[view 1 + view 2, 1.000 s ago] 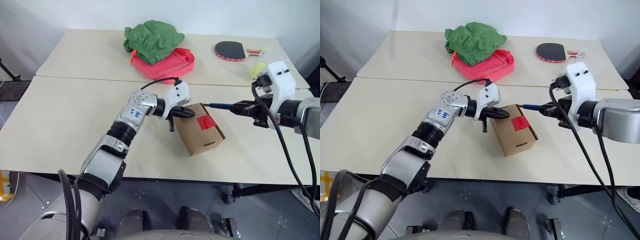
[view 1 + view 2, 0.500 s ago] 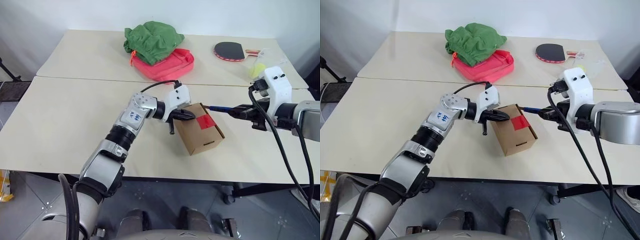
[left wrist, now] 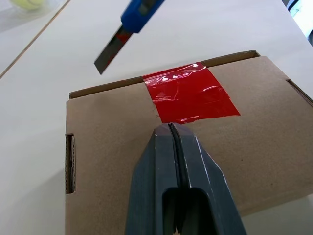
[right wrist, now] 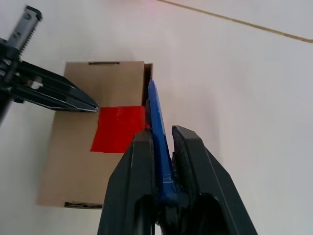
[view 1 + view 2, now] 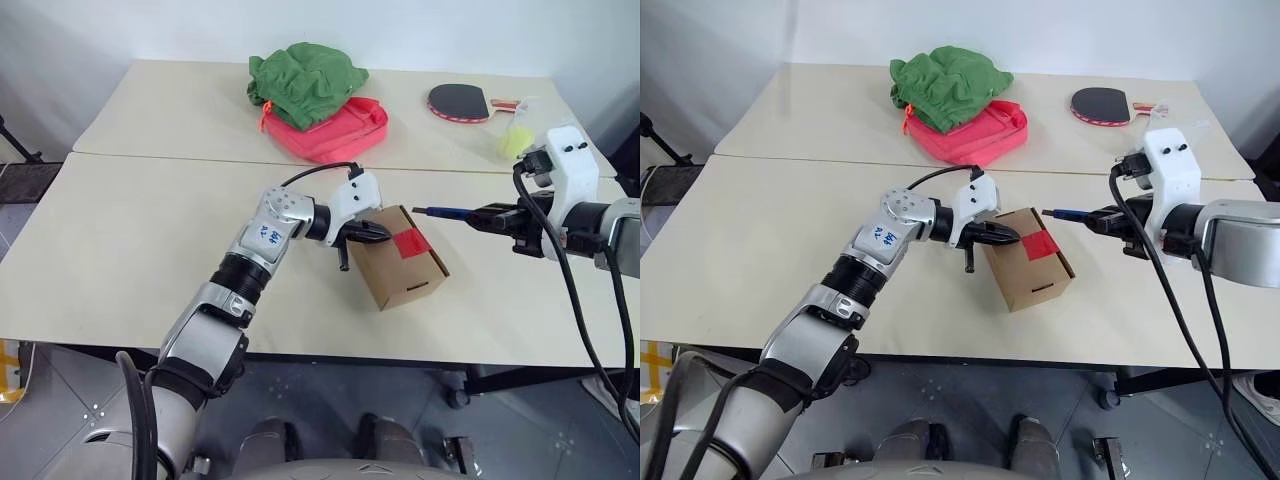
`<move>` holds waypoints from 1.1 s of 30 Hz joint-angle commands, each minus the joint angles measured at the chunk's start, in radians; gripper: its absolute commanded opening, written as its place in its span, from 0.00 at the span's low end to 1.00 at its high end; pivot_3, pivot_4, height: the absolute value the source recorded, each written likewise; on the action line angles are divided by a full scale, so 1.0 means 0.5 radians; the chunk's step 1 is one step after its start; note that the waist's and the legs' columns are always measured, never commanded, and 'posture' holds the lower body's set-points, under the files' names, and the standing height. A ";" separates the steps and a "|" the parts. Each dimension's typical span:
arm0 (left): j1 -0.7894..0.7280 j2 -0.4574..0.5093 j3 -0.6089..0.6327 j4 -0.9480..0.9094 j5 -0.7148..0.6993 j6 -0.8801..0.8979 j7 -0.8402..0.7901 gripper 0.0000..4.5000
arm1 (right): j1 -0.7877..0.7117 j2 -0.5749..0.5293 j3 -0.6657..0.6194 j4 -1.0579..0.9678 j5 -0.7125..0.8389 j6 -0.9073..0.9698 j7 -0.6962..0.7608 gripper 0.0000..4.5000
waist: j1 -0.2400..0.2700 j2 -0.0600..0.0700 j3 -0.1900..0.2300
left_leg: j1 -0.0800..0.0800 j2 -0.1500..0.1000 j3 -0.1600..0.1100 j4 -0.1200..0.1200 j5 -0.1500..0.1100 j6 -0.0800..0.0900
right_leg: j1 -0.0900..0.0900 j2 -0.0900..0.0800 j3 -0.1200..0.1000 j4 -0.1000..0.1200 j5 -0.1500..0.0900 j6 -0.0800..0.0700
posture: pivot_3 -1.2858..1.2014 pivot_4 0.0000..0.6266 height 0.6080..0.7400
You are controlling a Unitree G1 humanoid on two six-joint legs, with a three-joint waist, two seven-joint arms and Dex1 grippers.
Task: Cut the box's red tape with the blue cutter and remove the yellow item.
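With the closed, empty left claw (image 5: 372, 231) pressing the small brown cardboard box (image 5: 398, 258), the right claw (image 5: 489, 214), clamped on the slim blue cutter (image 5: 446, 212), must next lower its blade onto the square red tape (image 5: 411, 242) ahead.

The box (image 5: 398, 257) sits on the near table (image 5: 120, 260), the cutter (image 5: 447, 212) to its right, a paddle (image 5: 462, 101) behind.

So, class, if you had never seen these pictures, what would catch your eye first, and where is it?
Probably the red tape, bright on top of the brown box near the front table's middle. The left gripper, shut, rests its tips on the box beside the tape, while the right gripper holds the blue cutter level, its blade just short of the box's edge. Next, the green cloth heaped on a pinkish-red bag at the back.
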State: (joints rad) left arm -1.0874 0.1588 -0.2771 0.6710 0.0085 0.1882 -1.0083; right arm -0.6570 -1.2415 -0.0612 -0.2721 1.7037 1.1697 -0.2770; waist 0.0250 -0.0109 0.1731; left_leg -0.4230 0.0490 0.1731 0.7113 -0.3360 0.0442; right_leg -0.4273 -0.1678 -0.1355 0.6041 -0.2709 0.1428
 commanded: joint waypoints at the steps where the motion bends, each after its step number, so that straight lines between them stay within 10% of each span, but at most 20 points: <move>1: 0.030 0.004 -0.036 -0.064 0.024 0.018 -0.024 0.00 | 0.004 0.022 -0.061 -0.027 -0.007 0.003 0.013 0.06 | -0.001 0.000 0.000 | 0.000 0.000 0.000 0.000 0.000 0.000 | 0.000 0.000 0.000 0.000 0.000 0.000 | 0.52 0.24 1.00; 33: 0.085 0.051 -0.058 -0.184 0.021 0.106 -0.028 0.00 | -0.023 0.179 -0.070 -0.014 -0.167 0.102 0.055 0.06 | -0.002 0.000 0.000 | 0.000 0.001 -0.001 0.007 0.000 0.000 | 0.000 0.000 0.002 0.007 0.000 0.000 | 0.52 0.24 1.00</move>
State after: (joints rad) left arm -1.0570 0.1770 -0.2924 0.5977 0.0078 0.2308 -1.0154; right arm -0.6706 -1.1493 -0.0677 -0.2662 1.6255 1.2200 -0.2507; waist 0.0239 -0.0107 0.1730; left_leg -0.4229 0.0496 0.1727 0.7148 -0.3362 0.0444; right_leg -0.4275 -0.1678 -0.1345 0.6077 -0.2709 0.1427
